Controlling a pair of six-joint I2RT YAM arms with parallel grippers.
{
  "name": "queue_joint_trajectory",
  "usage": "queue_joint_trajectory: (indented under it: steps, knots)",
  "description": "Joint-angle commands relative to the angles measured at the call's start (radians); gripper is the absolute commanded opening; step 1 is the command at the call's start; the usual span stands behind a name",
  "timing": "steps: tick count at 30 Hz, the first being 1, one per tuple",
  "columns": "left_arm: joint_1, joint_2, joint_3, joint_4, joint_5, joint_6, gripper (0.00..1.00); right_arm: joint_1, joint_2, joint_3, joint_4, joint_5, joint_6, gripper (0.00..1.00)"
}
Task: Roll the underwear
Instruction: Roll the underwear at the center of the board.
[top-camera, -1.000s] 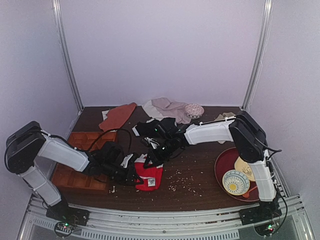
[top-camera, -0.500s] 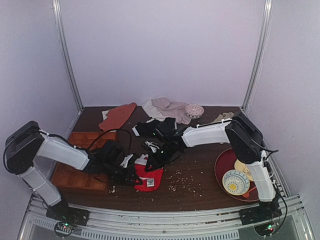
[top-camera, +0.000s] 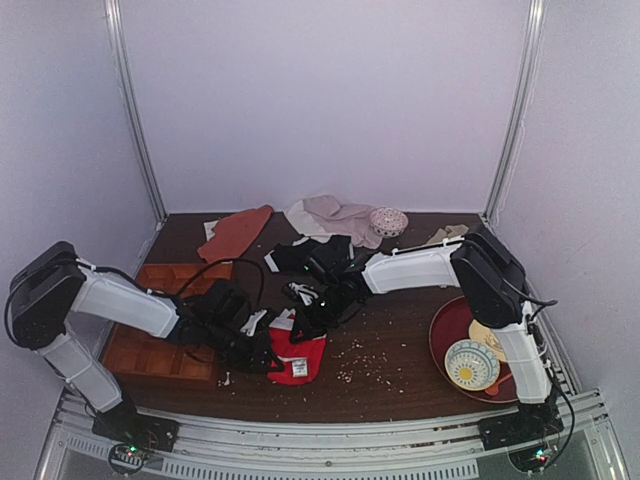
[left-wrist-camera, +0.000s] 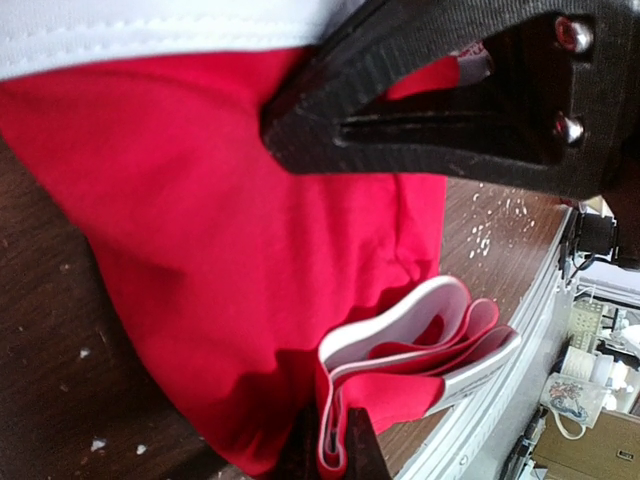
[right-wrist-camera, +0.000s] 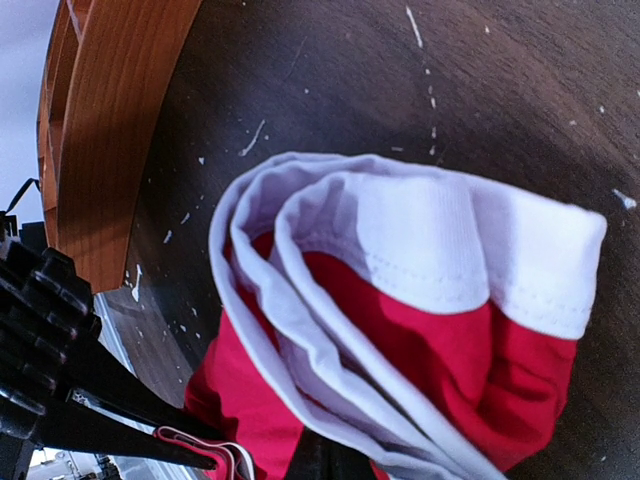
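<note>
- The underwear (top-camera: 298, 356) is lying bunched on the table (top-camera: 400, 345).
- The left gripper (top-camera: 267, 354) is pinching its folded hem, jaws closed.
- The right gripper (top-camera: 304, 322) is clamping the waistband, jaws closed.

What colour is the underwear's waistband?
The waistband is white; underwear red. Best in right wrist view.

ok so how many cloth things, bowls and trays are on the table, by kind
cloth things: 5 (red underwear, black garment, rust cloth, pink-and-white cloth, beige garment)
bowls: 3 (back bowl, two front-right bowls)
trays: 2 (wooden compartment tray, round red tray)
total: 10, not counting small pale scraps too small to identify
</note>
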Motion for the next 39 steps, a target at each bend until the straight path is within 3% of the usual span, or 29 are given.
queue_joint_trajectory:
  steps: [1, 29, 39]
  knots:
    - [-0.028, -0.025, 0.0, -0.131, 0.053, 0.005, 0.0, -0.014, 0.082, -0.03, -0.113, 0.158, 0.005, 0.0]
    - [-0.076, 0.003, -0.052, -0.24, 0.01, -0.054, 0.0, -0.013, 0.071, -0.051, -0.094, 0.155, 0.024, 0.0]
    - [-0.077, 0.076, -0.038, -0.246, 0.006, -0.065, 0.0, 0.01, -0.121, -0.188, 0.031, 0.26, 0.008, 0.05]
